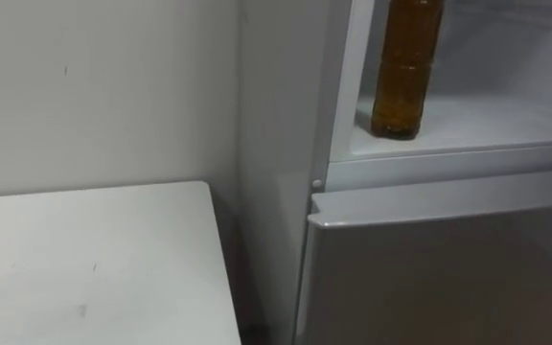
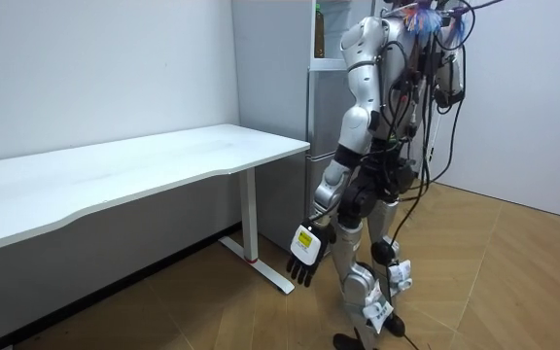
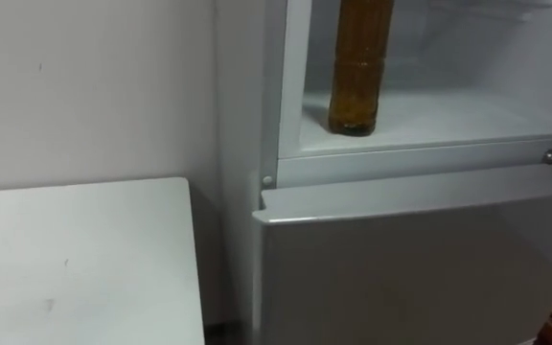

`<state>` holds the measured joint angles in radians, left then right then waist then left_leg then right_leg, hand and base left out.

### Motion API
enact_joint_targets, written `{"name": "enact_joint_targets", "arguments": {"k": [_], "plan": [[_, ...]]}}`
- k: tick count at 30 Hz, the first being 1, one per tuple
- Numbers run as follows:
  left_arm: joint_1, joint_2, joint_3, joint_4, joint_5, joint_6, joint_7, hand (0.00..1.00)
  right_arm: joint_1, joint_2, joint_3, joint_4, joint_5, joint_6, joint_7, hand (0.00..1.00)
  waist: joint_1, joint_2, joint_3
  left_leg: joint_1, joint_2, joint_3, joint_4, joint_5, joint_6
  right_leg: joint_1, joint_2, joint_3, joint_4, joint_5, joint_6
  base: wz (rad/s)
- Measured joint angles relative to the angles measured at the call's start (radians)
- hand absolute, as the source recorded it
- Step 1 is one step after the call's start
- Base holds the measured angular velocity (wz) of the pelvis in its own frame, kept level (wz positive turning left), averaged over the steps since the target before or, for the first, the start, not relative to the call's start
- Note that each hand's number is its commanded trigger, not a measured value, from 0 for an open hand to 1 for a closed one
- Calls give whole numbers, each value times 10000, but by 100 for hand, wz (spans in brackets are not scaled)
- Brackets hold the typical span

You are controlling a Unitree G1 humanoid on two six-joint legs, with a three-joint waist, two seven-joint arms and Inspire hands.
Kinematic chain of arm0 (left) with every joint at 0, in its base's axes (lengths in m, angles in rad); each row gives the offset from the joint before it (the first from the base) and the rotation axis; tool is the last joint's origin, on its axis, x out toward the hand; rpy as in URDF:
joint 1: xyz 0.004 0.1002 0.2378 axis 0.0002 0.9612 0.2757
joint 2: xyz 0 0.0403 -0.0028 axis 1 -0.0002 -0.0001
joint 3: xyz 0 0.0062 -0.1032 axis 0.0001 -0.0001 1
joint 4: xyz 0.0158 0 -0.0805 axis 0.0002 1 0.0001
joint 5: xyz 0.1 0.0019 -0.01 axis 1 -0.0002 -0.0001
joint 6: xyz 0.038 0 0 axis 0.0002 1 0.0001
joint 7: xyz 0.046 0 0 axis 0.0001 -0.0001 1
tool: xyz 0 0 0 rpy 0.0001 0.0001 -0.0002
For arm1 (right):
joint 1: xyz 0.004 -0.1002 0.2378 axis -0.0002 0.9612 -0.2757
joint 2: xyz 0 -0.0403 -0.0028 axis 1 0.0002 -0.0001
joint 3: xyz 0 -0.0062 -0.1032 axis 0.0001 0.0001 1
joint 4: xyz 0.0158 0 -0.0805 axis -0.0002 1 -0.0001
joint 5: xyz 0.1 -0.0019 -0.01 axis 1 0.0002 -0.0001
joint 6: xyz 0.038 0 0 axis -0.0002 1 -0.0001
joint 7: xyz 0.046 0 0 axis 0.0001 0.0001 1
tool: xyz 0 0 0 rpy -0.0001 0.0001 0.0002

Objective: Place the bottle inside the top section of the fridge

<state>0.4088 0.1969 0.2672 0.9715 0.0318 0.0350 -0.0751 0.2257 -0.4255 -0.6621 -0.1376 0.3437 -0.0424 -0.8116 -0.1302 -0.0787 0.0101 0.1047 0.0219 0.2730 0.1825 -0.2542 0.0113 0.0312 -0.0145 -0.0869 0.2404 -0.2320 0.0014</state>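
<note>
While the robot is standing close before the fridge [image 2: 319, 126] in the room view, the bottle [image 1: 407, 72] is standing upright on the white floor of the upper compartment [image 1: 487, 129]. It is showing at about 1 o'clock in the eye views, near that compartment's left front corner. Below it, the lower door [image 1: 448, 268] is sitting shut. The white table [image 1: 94, 259] is lying at 8 o'clock, against a pale wall [image 1: 103, 86] and just beside the fridge. The left robot hand [image 2: 304, 258] is hanging low by the leg, fingers relaxed and holding nothing, above a wooden floor [image 2: 513, 282].
</note>
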Motion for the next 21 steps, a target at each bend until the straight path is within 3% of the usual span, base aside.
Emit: {"name": "enact_joint_targets", "arguments": {"k": [9,16,21], "plan": [[-81,-3,-351,102,72,-36,17,0,-5,51,532,-412,-400,-200,344,0,222,87,-84,-52,20,-19,99,3,0,-120,-4,-16,164,7,-10,-1],[-44,-6,-653,225,186,-79,16,0,22,409,1087,-855,-780,-335,935,0,378,127,-85,-68,38,-33,186,1,-1,-110,-28,-104,167,15,-43,2],[-9,-9,-755,221,210,-79,16,0,35,457,1320,-1198,-781,-335,1236,0,454,138,-100,-77,37,-70,178,0,1,-100,-34,-111,208,22,-48,0]]}}
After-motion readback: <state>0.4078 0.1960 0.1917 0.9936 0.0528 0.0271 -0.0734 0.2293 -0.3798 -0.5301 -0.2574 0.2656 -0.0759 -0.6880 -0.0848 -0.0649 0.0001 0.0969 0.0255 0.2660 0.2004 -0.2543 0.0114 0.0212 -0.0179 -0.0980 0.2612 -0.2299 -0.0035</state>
